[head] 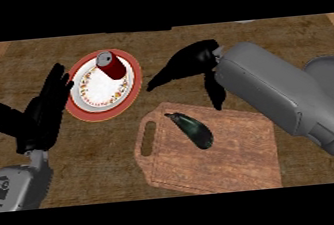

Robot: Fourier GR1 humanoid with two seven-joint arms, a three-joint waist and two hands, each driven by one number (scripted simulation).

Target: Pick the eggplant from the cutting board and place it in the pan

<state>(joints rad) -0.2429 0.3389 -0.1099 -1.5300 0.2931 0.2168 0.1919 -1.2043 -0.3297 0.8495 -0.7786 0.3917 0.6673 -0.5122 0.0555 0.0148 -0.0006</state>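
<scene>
The left hand (41,115) rests open beside a plate (78,109) bearing a red can (110,65), while the right hand (187,62) hangs spread wide, the eggplant (192,131) lying untouched below its fingers on the cutting board (226,159).

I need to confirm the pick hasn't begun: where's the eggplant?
Head view, centre: the eggplant lies on the cutting board near its handle end, below the right hand, right of the plate.

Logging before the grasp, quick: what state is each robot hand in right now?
Left robot hand: open, holding nothing.
Right robot hand: open, holding nothing; the eggplant lies on the board.
</scene>
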